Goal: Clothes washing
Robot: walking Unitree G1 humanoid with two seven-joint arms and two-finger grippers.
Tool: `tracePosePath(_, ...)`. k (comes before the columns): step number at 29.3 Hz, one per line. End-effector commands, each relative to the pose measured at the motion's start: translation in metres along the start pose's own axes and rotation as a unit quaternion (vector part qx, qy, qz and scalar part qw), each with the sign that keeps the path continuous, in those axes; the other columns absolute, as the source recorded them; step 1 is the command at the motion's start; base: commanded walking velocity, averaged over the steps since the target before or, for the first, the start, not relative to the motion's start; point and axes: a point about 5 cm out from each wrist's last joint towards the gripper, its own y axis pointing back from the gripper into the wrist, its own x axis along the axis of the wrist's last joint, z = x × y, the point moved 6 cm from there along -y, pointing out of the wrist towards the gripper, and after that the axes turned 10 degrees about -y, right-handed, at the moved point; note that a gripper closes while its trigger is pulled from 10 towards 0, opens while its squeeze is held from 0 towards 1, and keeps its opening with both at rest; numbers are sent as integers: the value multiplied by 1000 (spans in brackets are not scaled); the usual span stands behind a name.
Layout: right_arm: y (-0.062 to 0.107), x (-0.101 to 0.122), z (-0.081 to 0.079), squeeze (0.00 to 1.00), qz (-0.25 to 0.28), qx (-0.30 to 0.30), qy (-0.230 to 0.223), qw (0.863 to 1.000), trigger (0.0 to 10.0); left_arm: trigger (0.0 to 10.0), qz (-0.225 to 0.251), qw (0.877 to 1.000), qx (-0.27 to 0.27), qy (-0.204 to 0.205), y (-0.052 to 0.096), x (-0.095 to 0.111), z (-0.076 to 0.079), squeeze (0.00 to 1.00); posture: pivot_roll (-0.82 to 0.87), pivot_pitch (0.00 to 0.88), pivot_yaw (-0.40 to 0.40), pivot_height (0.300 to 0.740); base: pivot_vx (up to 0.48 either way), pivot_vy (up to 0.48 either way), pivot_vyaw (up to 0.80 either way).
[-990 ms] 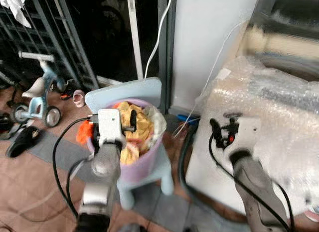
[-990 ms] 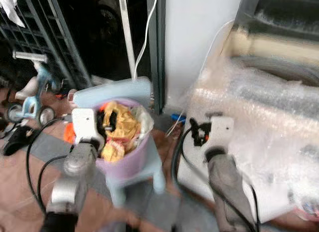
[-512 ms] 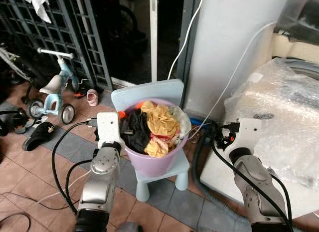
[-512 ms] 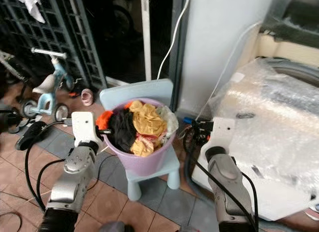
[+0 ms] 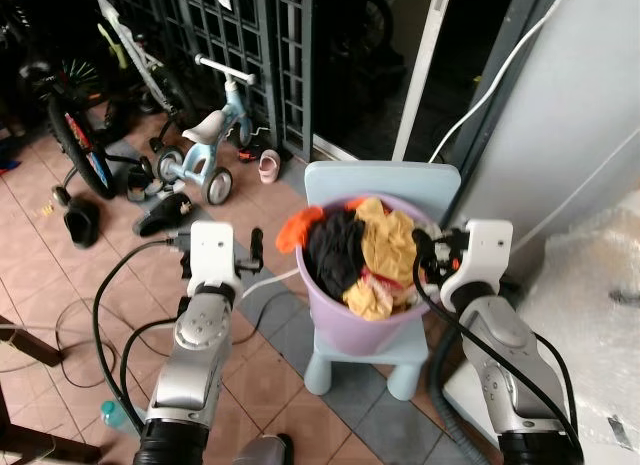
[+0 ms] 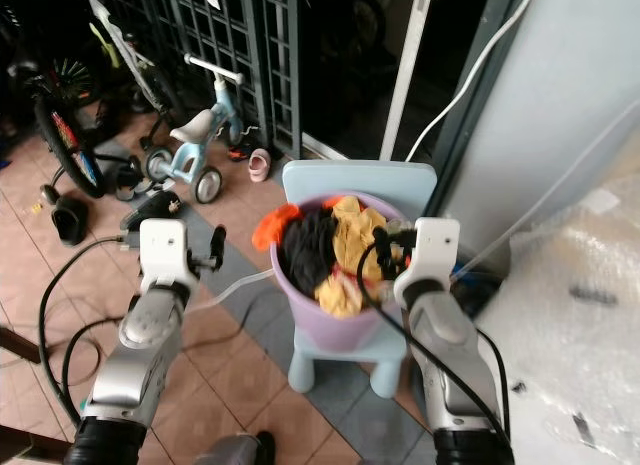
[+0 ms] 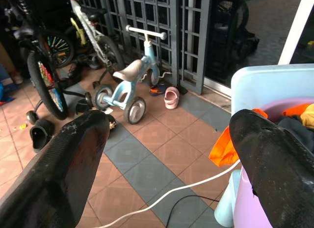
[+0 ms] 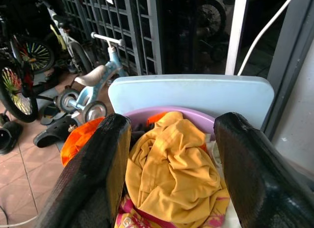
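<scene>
Round lilac plastic basket, crumpled clothes

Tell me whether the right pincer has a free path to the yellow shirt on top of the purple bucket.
Probably yes. The right pincer is open and still up and back from the yellow shirt, which lies on top of the pile in the purple bucket. Nothing sits between its fingers and the cloth.

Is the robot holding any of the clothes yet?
No. Both the left gripper and right gripper are open, holding nothing; the clothes lie in the purple bucket.
</scene>
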Motion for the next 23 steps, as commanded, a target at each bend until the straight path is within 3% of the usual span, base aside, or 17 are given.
tracePosePath(1,0,-3,6,0,-6,-7,-1,1000,10000,10000,7,1000,-12,0,0,4,7,0,-69,0,21,740,0,0,0)
tracePosePath(12,-4,-11,1,0,-25,3,25,999,10000,10000,-1,1000,-8,4,1,0,6,0,-63,0,14,740,0,0,0)
tracePosePath(23,-6,-17,-3,0,-38,8,45,998,10000,10000,-2,1000,-8,4,2,0,4,0,-57,13,7,740,382,0,0)
